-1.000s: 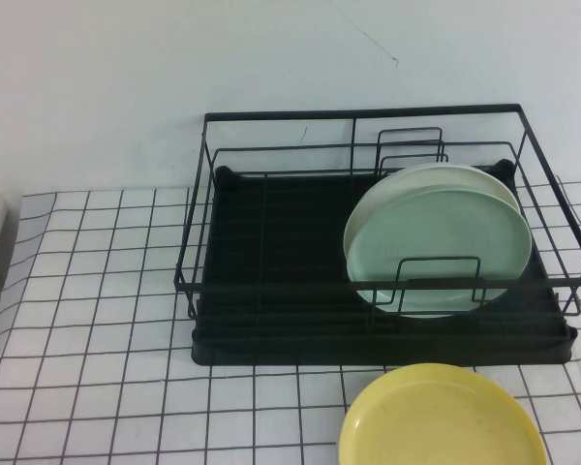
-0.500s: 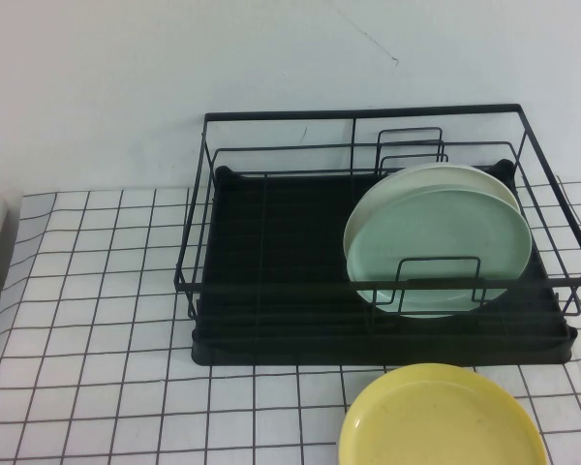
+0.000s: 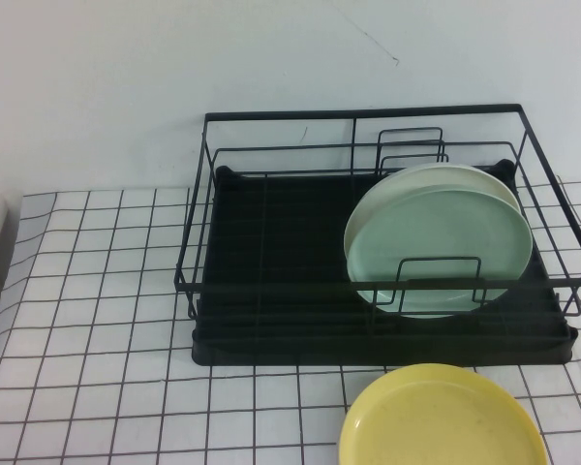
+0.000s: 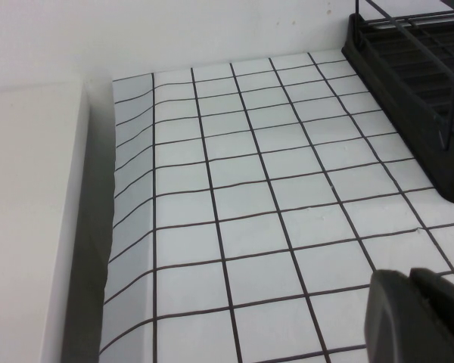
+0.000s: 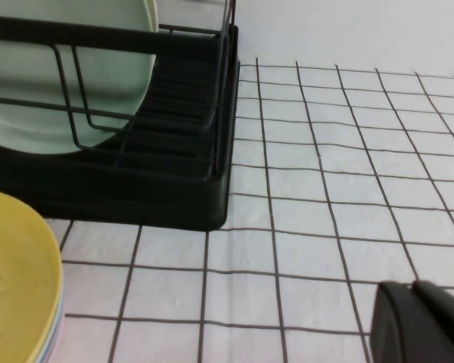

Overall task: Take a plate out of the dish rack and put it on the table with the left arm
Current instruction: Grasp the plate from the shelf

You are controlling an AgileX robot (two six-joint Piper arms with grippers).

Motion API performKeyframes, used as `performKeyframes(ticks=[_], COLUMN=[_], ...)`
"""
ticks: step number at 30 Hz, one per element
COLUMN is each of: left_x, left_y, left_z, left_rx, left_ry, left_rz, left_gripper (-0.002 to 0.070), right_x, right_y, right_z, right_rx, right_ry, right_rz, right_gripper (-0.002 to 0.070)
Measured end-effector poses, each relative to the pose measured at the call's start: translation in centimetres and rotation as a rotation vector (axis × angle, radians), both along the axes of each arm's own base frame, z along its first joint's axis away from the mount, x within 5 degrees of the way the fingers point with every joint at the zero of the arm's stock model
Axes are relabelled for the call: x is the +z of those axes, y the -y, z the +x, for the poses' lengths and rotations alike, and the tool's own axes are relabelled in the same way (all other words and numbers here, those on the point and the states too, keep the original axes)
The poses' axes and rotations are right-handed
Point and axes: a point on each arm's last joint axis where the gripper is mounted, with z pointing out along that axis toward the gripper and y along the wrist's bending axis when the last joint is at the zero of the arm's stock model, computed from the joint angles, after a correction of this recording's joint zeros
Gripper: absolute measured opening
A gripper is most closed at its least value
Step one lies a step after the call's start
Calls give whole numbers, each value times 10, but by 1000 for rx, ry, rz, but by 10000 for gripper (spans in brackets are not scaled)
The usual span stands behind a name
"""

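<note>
Left hand (image 4: 418, 318): only its dark tip shows in the left wrist view, fingers closed together w/ nothing btwn them, low over the table (image 4: 250, 189), well clear of the dish rack (image 4: 416, 83) on the rack's left side; rack's black tray corner visible from there. Right hand (image 5: 422, 324): dark tip shows in the right wrist view, over the table just off the rack's right front corner; can't tell if its fingers are apart or together, nothing seen in them. Neither hand shows in the high view. Rack sits at the back of the table, close to the white wall (image 3: 271, 58). Mint-green plate (image 3: 441, 247) stands tilted on edge in the rack's right half, leaning btwn the upright wire dividers, front wire loop crossing its lower part. Cream-white plate (image 3: 470, 172) stands right behind it, touching or nearly so, only the upper rim showing. Yellow plate (image 3: 443, 417) lies flat on top of other plates on the table just in front of the rack's right half, not touching it.
</note>
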Motion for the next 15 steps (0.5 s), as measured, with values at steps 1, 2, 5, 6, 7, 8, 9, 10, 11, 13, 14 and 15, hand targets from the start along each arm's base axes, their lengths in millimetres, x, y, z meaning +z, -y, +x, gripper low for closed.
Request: performKeyframes(ticks=[1,2,5,6,7,8,9,10,11,13,14,15], left_x=[0,0,0,0,0,0,0,0,0,0,0,1], left_y=[0,0,0,0,0,0,0,0,0,0,0,0], left_z=[0,0,0,0,0,0,0,0,0,0,0,0], left_rx=[0,0,0,0,0,0,0,0,0,1,2,3], left_ry=[0,0,0,0,0,0,0,0,0,0,6,13], left_rz=[0,0,0,0,0,0,0,0,0,7,12,9], left_gripper=[-4,-4,-4,-4,-4,-4,-4,-4,-4,-4,-4,-4], right_x=[0,0,0,0,0,0,0,0,0,0,0,0], right_y=[0,0,0,0,0,0,0,0,0,0,0,0], right_z=[0,0,0,0,0,0,0,0,0,0,0,0], right_rx=[0,0,0,0,0,0,0,0,0,0,0,0], right_ry=[0,0,0,0,0,0,0,0,0,0,0,0], right_rz=[0,0,0,0,0,0,0,0,0,0,0,0], right_gripper=[-1,-1,-1,-1,-1,-1,-1,-1,-1,-1,-1,-1])
